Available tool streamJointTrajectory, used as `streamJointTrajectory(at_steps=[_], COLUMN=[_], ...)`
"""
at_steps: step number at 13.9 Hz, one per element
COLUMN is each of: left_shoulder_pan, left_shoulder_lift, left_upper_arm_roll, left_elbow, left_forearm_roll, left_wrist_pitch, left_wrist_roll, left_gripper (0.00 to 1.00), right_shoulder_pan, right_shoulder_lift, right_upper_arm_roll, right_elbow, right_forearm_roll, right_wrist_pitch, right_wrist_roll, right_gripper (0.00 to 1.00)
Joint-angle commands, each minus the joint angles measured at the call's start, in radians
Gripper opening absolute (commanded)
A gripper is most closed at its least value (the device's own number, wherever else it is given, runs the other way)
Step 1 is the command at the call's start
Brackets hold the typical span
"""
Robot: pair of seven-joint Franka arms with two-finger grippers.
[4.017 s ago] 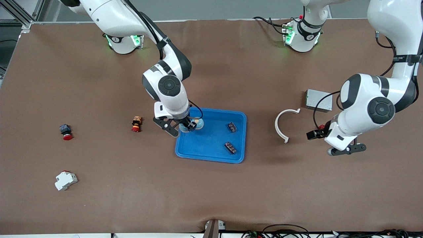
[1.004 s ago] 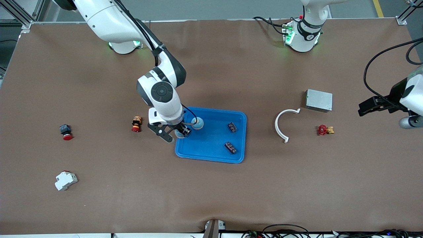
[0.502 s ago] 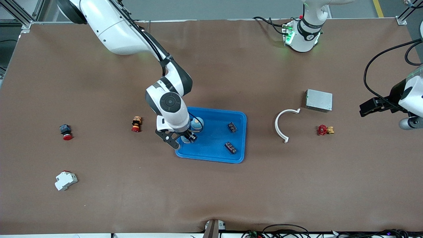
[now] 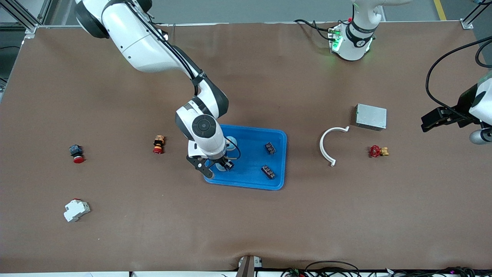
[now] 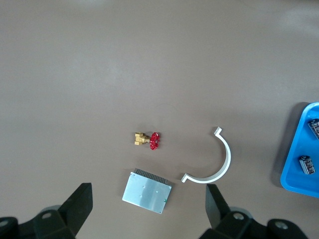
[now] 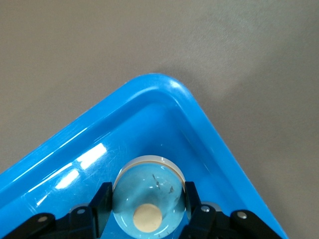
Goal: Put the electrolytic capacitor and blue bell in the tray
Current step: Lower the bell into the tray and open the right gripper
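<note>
Squeezing the blue bell [image 6: 148,191] by its round sides over the tray [image 4: 246,177] corner — right gripper [image 6: 147,209] clamped tight on this smooth, slippery-looking dome — left gripper [image 5: 148,209] waiting wide open and empty, well apart from the tray.

Two capacitors [image 4: 269,159] lie in the tray [image 4: 250,181], between a push button [image 4: 158,144] and a curved clip [image 4: 329,144].

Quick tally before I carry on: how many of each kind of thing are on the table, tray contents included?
blue tray: 1
blue bell: 2, one in the tray, one in the right claw
dark capacitor: 2
red push button: 2
red valve: 1
white arc: 1
grey box: 1
white breaker: 1
Total: 11
</note>
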Motion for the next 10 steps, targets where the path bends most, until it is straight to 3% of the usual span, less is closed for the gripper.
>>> streamJointTrajectory(at_steps=[1, 10], left_shoulder_pan=[-0.013, -0.007], left_shoulder_lift=[-0.045, -0.017], left_upper_arm_roll=[0.009, 0.010], left_elbow=[-0.023, -0.019], left_forearm_roll=[0.005, 0.017], left_wrist_pitch=[-0.016, -0.017], left_wrist_roll=[0.013, 0.013], left_gripper=[1.00, 1.00], right_shoulder_pan=[0.008, 0.017], right_shoulder_lift=[0.033, 0.054], right_upper_arm_roll=[-0.002, -0.027], right_elbow=[0.045, 0.045], right_forearm_roll=[-0.025, -0.025], right_wrist_pitch=[-0.011, -0.008], right_wrist_roll=[0.031, 0.033], right_gripper=[0.00, 0.00])
